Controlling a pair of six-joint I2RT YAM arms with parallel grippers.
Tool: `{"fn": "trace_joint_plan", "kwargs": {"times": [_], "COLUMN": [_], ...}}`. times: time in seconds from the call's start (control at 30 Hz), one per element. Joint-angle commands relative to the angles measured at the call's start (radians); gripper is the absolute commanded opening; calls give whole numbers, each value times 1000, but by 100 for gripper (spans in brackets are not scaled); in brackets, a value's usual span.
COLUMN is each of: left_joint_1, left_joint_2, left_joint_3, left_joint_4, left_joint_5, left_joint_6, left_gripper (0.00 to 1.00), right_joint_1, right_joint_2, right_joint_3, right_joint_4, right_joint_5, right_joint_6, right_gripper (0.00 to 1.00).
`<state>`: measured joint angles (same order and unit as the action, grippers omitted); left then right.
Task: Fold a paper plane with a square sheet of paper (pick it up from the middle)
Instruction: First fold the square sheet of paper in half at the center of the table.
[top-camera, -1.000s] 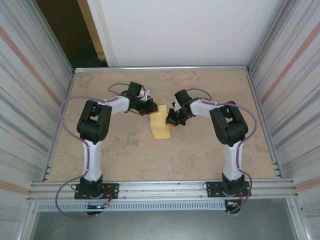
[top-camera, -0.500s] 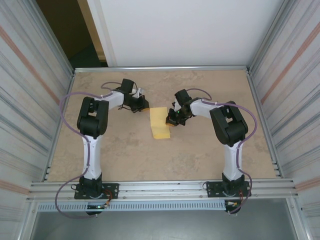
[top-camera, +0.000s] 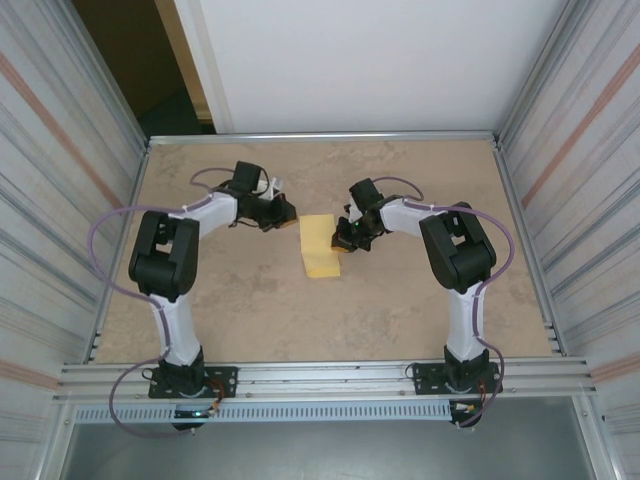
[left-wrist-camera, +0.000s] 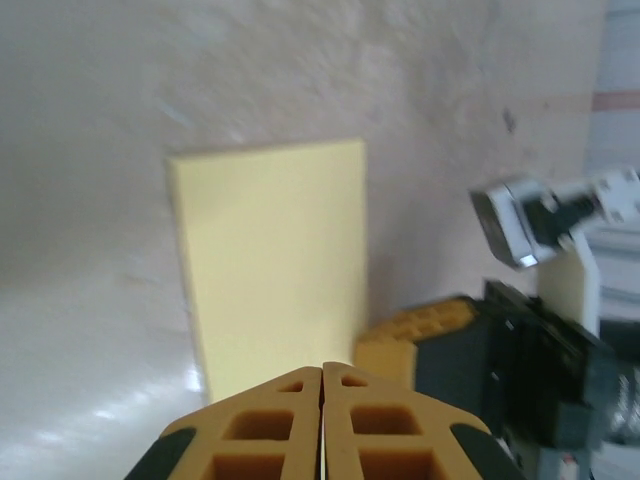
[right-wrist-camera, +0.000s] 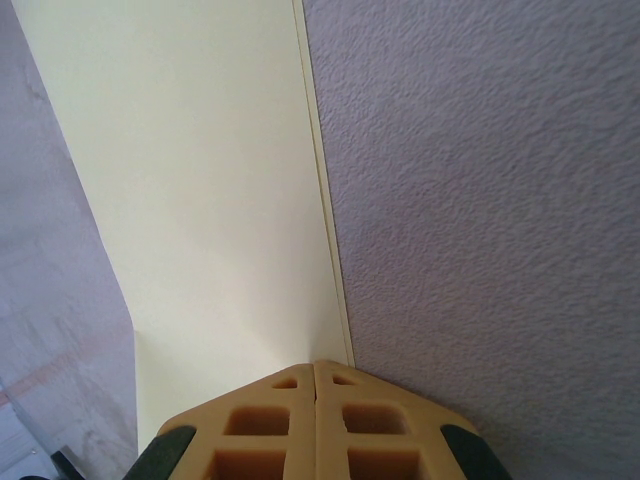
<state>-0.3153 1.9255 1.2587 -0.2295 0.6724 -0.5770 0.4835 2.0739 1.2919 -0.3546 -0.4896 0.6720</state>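
Likely a robotics lab, aluminium rail frame (top-camera: 320, 372), ribbed panel walls (top-camera: 580, 150)

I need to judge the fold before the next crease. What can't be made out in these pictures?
Top view: the right gripper overlaps the paper's right edge, so contact there cannot be told; creases are too small.
Right wrist view: the paper runs off the top edge, and the right gripper hides its near end.
Left wrist view: blurred; the left gripper hides part of the paper's near edge.
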Motion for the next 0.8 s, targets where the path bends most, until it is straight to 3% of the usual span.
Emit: {"fn": "trace_joint_plan", "kwargs": {"times": [0.0, 0.1, 0.27, 0.77], "left_joint_1": [-60, -101, -137, -110], "left_joint_2": [-32, -5, 40, 62], "left_joint_3": [-71, -73, -45, -126], "left_joint_4": [23, -6, -87, -186], "left_joint_5": [52, 98, 75, -61], "left_joint_6": [-62, -59, -30, 48], "left_gripper": [8, 8, 8, 7], "right_joint_1": [18, 18, 18, 18], "right_joint_2": [173, 174, 187, 184], "right_joint_3": [-103, -108, -103, -115], "right_joint_4": [-165, -165, -164, -165], "right_joint_5": [265, 262, 253, 263], "right_joint_6": [17, 23, 27, 26], "right_gripper": [0, 0, 0, 0]}}
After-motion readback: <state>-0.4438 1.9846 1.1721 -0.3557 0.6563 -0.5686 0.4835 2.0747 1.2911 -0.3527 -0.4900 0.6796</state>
